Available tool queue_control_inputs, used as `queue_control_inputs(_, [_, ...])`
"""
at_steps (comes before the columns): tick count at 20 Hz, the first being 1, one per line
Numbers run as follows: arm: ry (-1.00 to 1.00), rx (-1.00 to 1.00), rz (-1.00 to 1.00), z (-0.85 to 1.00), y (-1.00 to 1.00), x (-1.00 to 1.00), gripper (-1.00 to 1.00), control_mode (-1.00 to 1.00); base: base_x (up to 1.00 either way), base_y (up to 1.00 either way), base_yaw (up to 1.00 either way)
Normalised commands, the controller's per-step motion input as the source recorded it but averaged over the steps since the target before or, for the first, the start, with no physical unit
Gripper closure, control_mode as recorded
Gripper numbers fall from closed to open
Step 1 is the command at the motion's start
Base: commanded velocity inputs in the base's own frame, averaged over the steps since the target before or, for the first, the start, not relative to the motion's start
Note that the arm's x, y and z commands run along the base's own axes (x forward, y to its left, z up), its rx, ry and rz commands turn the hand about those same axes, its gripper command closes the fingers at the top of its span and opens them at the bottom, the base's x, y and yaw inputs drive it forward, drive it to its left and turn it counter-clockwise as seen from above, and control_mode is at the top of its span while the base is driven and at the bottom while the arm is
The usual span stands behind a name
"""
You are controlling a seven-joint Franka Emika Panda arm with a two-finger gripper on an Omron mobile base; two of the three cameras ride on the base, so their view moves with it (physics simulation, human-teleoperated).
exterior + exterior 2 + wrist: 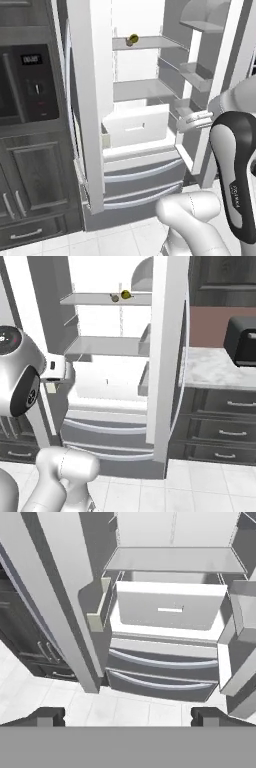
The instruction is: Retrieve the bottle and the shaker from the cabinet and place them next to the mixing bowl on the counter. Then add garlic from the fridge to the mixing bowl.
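The fridge [142,90] stands open in front of me. On its upper shelf [145,42] lie two small round things, one yellowish [133,38] [126,294] and one grey-brown [115,298]; I cannot tell which is the garlic. My gripper [192,120] [67,372] hangs in front of the fridge's middle at the height of the white drawer [135,125] [170,607]. It is open with nothing between its fingers [127,717]. The bottle, the shaker, the mixing bowl and the cabinet are out of view.
The left fridge door [87,100] and the right door with bins [200,75] flank the opening. A wall oven [30,85] and dark cabinets stand left. A marble counter [210,368] with a black toaster [242,341] lies right of the fridge.
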Motion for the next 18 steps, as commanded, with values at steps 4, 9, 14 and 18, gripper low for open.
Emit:
queue_control_inputs(4, [0.0, 0.0, 0.0, 0.0, 0.0, 0.0, -1.0, 1.0, 0.97, -0.08, -0.11])
queue_control_inputs(9, [0.0, 0.0, 0.0, 0.0, 0.0, 0.0, -1.0, 1.0, 1.0, 0.0, -0.21])
queue_control_inputs(14, [0.0, 0.0, 0.0, 0.0, 0.0, 0.0, -1.0, 1.0, 0.99, 0.0, -0.22])
queue_control_inputs(18, [0.0, 0.0, 0.0, 0.0, 0.0, 0.0, -1.0, 1.0, 0.63, 0.1, -0.2])
